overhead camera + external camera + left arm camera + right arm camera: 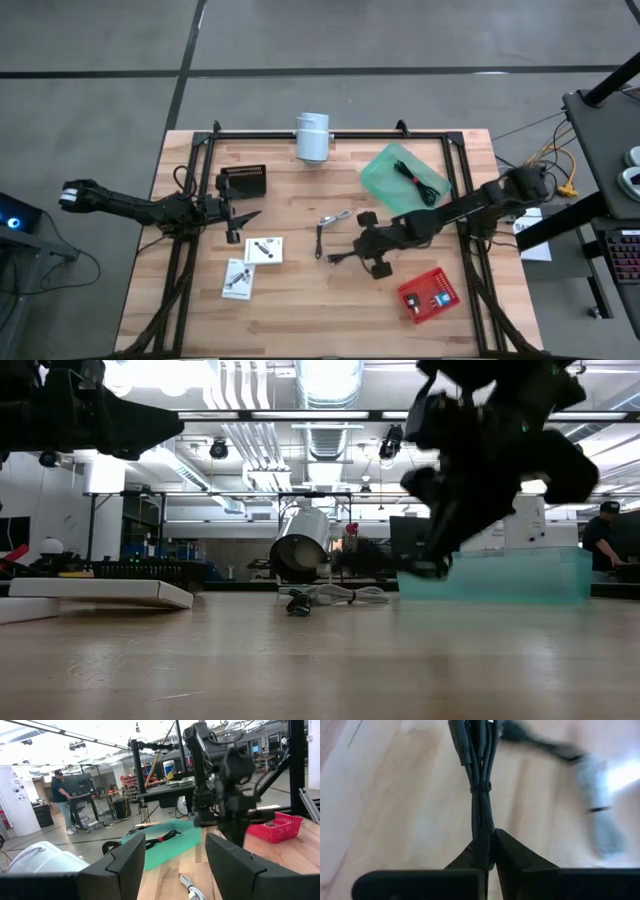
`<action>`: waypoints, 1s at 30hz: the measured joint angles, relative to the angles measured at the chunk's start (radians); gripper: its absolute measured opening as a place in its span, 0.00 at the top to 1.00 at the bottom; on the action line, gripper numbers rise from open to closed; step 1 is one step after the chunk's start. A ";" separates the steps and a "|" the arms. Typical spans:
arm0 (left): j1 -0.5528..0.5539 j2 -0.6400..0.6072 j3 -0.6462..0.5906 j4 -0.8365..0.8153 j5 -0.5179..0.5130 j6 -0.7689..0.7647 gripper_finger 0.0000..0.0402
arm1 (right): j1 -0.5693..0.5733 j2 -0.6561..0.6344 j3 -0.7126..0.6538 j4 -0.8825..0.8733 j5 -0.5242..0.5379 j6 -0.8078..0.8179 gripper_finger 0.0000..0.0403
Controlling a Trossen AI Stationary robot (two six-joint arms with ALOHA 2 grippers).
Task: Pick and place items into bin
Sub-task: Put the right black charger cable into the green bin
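Leftmost, the left gripper [243, 217] is held with its fingers spread, just left of the two white packets [264, 249]. Right of the packets, a thin black cord bundle [479, 790], cinched by a tie, is clamped between the right gripper [345, 258] fingers. Farther right lies the green bin [383, 172].

Right gripper [491, 840] over table centre, fingers pinched together on a thin black cord. Left gripper [172, 857] parked, fingers spread apart.
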 joint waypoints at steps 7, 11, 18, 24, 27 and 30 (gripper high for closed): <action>0.000 0.000 0.000 0.000 0.000 0.000 0.52 | -0.004 -0.175 0.000 -0.067 0.377 0.120 0.98; 0.000 0.000 0.000 0.000 0.000 0.000 0.52 | -0.036 -0.281 0.000 -0.231 0.533 0.313 0.98; 0.000 0.000 0.000 0.000 0.000 0.000 0.52 | -0.127 -0.396 -0.009 -0.571 0.554 0.680 0.98; 0.000 0.000 0.000 0.000 0.000 0.000 0.52 | -0.175 -0.412 -0.047 -0.666 0.519 0.807 0.98; 0.000 0.000 0.000 0.000 0.000 0.000 0.52 | -0.191 -0.406 -0.071 -0.666 0.467 0.809 0.98; 0.000 0.000 0.000 0.000 0.000 0.000 0.52 | -0.202 -0.405 -0.086 -0.667 0.473 0.810 0.98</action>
